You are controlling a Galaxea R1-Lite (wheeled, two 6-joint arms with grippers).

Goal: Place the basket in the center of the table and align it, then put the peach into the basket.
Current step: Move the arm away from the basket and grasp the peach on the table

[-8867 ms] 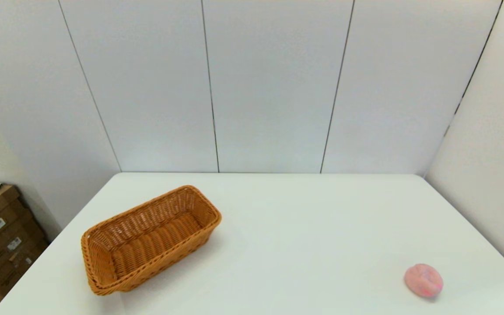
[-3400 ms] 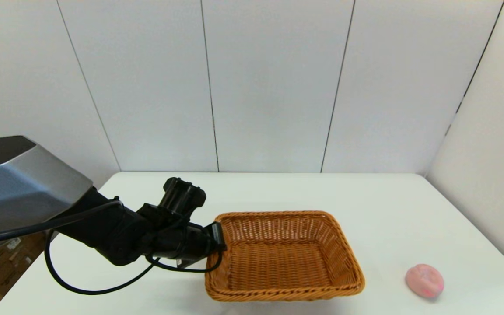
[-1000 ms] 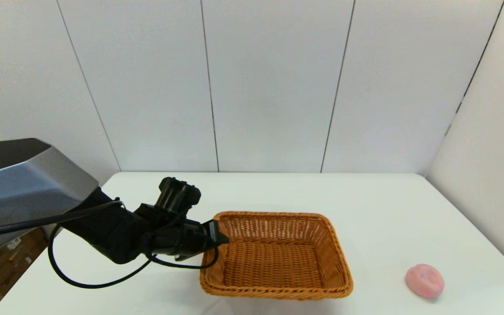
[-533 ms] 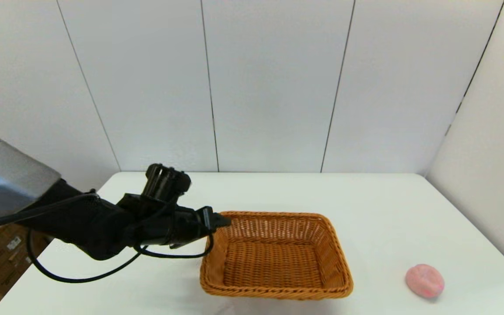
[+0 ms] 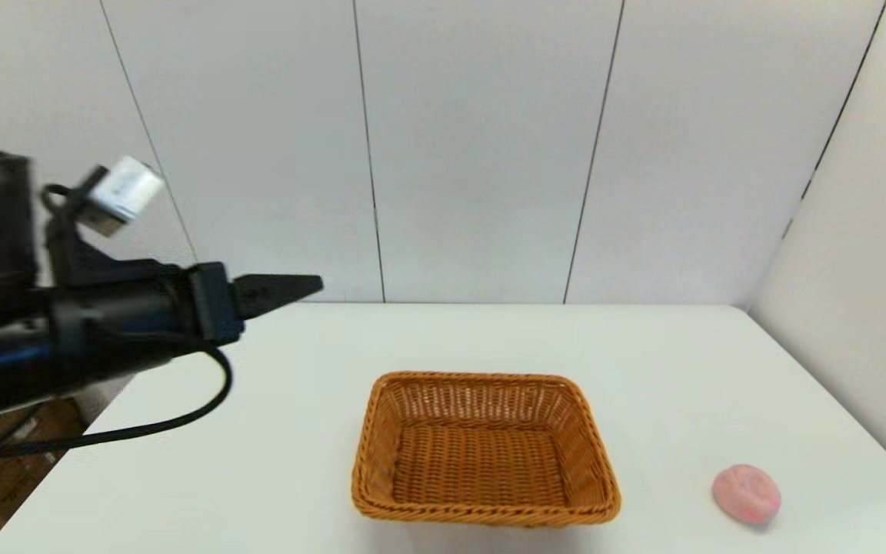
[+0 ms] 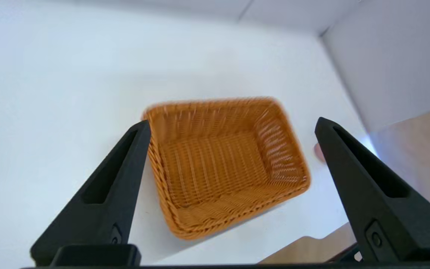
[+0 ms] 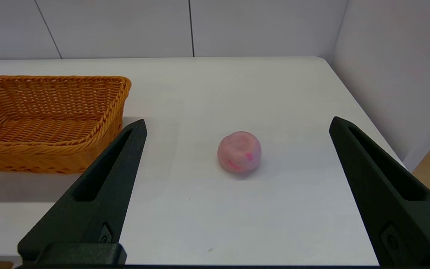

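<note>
Rectangular orange-brown wicker basket [image 5: 485, 448] squared at centre of white table [image 5: 681, 369], ready for fruit. Pale-pink blotched peach [image 5: 745, 493] at four o'clock, apart. Left gripper [image 5: 312, 285] raised at ten o'clock, spread wide, empty. Right gripper [image 7: 237, 125] wide, empty, framing peach for pickup.

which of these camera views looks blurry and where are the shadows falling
Head view: the left gripper and its arm are smeared, while the basket and peach stay crisp. Left wrist view: the basket's weave is streaked. Right wrist view: sharp throughout, with a soft shadow under the peach and a grey one on the table in front of the basket.
</note>
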